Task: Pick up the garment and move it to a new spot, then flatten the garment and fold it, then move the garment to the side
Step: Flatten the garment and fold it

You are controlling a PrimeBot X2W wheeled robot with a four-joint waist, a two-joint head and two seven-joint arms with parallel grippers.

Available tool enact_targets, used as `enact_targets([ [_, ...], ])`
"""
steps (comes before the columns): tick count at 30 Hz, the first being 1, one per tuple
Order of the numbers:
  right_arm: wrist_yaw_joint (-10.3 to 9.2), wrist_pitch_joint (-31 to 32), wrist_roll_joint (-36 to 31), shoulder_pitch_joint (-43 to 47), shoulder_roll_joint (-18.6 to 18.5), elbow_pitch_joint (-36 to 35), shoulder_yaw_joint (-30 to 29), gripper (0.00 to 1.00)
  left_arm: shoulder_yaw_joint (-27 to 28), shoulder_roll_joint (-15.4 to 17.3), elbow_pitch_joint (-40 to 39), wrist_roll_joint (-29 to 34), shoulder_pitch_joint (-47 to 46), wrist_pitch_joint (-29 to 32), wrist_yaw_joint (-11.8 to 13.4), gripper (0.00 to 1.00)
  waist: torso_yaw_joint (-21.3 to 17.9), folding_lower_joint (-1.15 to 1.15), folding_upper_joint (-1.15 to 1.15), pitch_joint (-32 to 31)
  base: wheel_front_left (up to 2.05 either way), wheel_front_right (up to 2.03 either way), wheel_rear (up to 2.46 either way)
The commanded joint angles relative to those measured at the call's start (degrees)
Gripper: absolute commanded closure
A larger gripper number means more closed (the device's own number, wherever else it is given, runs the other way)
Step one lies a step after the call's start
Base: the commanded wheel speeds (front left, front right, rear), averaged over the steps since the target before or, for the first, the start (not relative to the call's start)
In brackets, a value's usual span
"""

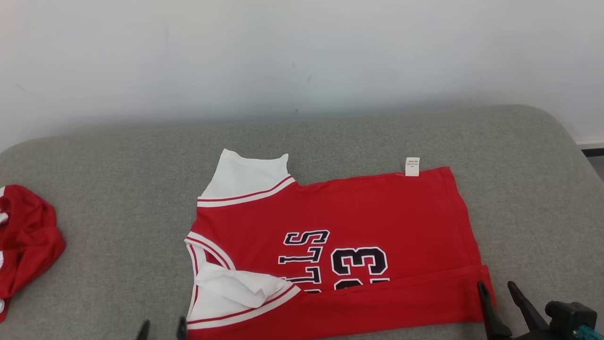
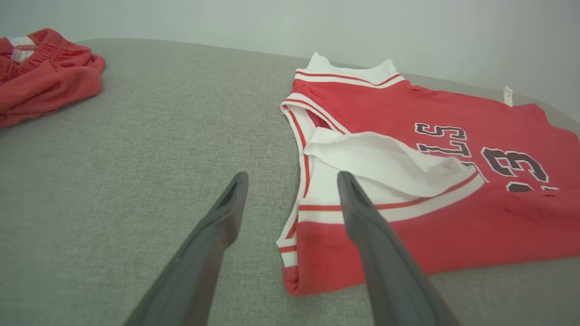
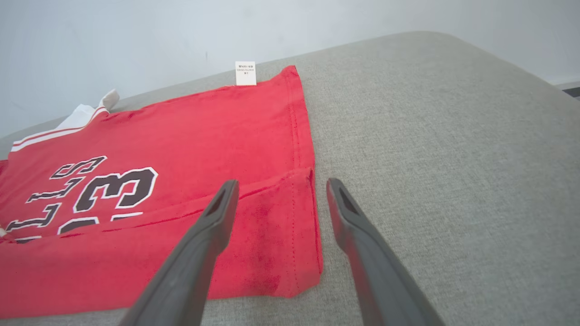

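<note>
A red heap [image 1: 28, 241] lies at far 9 o'clock. The left hand [image 1: 163, 326], open and empty, sits at the collar corner of the jersey [image 1: 339, 212], cloth toward 1 o'clock. The jersey lies mid-bench [image 1: 118, 179], long axis 9-to-3, near edge folded over. The right hand [image 1: 496, 284], open and empty, stands at the hem corner, equally near.

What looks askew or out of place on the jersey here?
The near white sleeve of the red jersey lies bunched and flipped over, not flat. The folded-over near strip runs aslant across the lettering. A white label sticks out past the far edge.
</note>
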Motion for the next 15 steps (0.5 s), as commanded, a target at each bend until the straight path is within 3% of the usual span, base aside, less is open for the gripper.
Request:
enact_targets([
  [1,-0.11,-0.6,-1.2,0.8,0.8,-0.4,-0.7,0.0,1.4,-0.3,-1.7,1.5,-0.3,-0.4,0.8,0.0,0.2,0.0,0.0,-0.1,0.0,0.0,0.0],
  [6,-0.11,-1.8,-4.6,2.4,3.7,-1.8,-3.3,0.0,5.1,-2.6,-6.7,8.7,1.0,-0.4,1.3,0.0,1.0,0.0,0.0,-0.4,0.0,0.0,0.0],
  [15,-0.1,-2.1,-10.5,7.3,11.2,-13.6,-10.8,0.0,10.9,-6.3,-12.6,17.2,3.9,-0.4,-3.7,0.0,1.5,0.0,0.0,0.2,0.0,0.0,0.0],
])
